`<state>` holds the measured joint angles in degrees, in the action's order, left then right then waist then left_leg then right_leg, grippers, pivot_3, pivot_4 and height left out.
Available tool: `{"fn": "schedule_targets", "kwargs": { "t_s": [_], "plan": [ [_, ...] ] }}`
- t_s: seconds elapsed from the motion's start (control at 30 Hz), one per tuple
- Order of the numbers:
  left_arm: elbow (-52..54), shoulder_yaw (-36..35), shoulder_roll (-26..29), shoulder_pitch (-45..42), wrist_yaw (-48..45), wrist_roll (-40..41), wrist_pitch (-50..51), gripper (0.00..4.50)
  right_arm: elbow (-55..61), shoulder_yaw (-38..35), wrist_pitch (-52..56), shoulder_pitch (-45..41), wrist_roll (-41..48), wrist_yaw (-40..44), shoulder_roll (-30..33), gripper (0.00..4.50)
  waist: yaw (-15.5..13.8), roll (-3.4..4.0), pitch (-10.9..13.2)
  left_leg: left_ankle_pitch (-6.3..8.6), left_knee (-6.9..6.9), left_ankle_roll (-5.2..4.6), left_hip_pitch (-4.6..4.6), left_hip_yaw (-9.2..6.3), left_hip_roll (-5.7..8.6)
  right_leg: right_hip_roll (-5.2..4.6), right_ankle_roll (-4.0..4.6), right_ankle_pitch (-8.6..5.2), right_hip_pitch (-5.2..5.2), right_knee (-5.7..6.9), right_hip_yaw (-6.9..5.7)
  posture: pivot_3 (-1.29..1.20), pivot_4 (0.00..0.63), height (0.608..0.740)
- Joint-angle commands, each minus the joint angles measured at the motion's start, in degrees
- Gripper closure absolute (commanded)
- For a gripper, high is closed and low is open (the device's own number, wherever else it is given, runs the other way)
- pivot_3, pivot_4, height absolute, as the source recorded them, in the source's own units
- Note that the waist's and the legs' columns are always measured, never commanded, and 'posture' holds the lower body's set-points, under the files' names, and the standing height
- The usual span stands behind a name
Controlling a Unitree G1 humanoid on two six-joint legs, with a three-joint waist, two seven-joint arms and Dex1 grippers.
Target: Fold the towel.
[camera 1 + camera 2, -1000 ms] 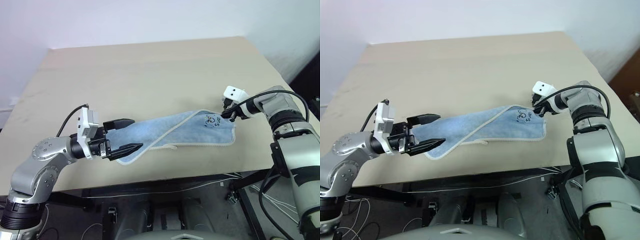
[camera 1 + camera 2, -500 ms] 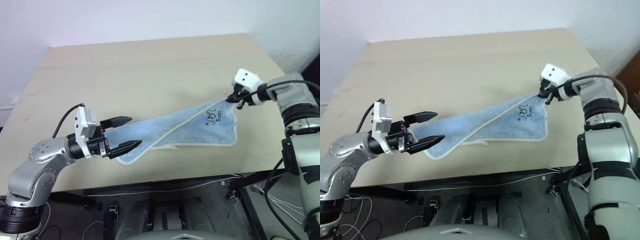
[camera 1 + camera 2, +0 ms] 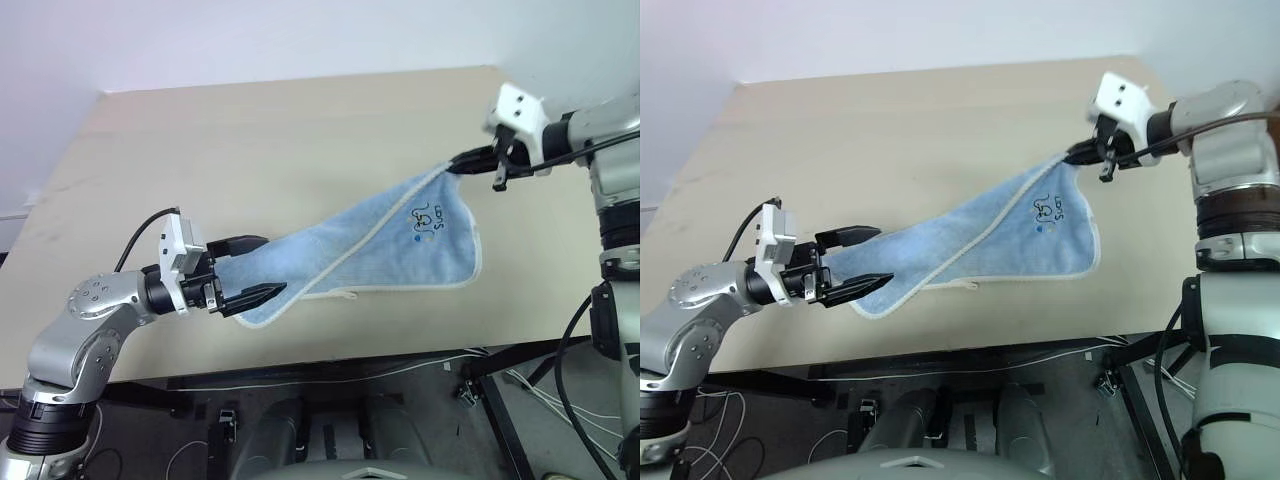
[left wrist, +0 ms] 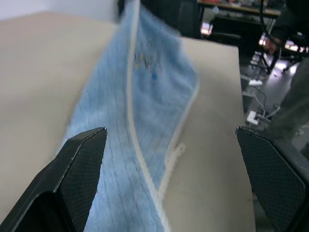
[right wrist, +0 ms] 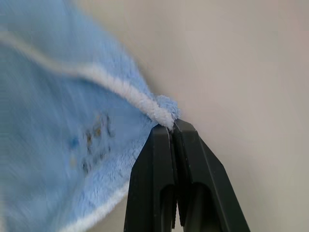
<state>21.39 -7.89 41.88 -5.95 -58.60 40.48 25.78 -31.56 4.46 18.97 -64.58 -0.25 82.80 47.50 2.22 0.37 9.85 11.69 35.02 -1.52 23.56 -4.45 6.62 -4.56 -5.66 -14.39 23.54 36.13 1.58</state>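
Right hand (image 3: 1087, 153) pinches towel (image 3: 1010, 235) corner aloft; left hand (image 3: 862, 262) spread, seemingly straddling its end.

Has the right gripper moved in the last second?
Yes. The right gripper, pinching the towel corner, has gone up off the table, toward its far edge.

The printed logo (image 3: 430, 218) on the towel (image 3: 370, 250) is small but partly readable. The towel's near-left end lies partly behind the left gripper (image 3: 252, 268), so contact there cannot be judged. In the right wrist view the towel's cloth is blurred and runs off the edge.
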Motion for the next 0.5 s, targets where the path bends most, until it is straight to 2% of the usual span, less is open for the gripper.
{"fn": "schedule_targets", "kwargs": {
  "t_s": [0.03, 0.3, 0.5],
  "plan": [
    [1.51, -2.91, 0.83, 2.04, -0.39, 0.17, -1.05, 0.00, 6.61, -3.59, 6.63, -2.27, 4.87, -0.24, 1.76, 4.48, -0.17, 0.00, 0.00, 0.00, 0.00, 0.00, 0.00, 0.00, 0.00, -0.01, 0.05, -0.03, 0.00, -0.01, 0.00, 0.00, 0.150, 0.740],
    [5.52, -6.18, 0.72, 8.83, 1.14, 0.96, -0.48, 0.00, 7.94, -7.88, 9.22, -5.11, 10.66, -7.50, -0.34, 4.48, -0.32, 0.00, 0.03, 0.01, -0.01, -0.02, 0.15, 0.00, 0.00, -0.07, 0.14, -0.08, 0.12, -0.04, 0.00, 0.00, 0.150, 0.740],
    [5.74, -3.23, -1.99, 14.41, 2.93, -2.47, -2.24, 0.00, 9.64, -10.55, 15.44, -8.55, 17.02, -10.26, -2.55, 4.48, -0.35, 0.01, 0.02, 0.00, 0.08, -0.02, 0.72, 0.01, 0.00, -0.05, 0.03, 0.00, 0.70, 0.04, 0.01, 0.00, 0.150, 0.740]
  ]
}}
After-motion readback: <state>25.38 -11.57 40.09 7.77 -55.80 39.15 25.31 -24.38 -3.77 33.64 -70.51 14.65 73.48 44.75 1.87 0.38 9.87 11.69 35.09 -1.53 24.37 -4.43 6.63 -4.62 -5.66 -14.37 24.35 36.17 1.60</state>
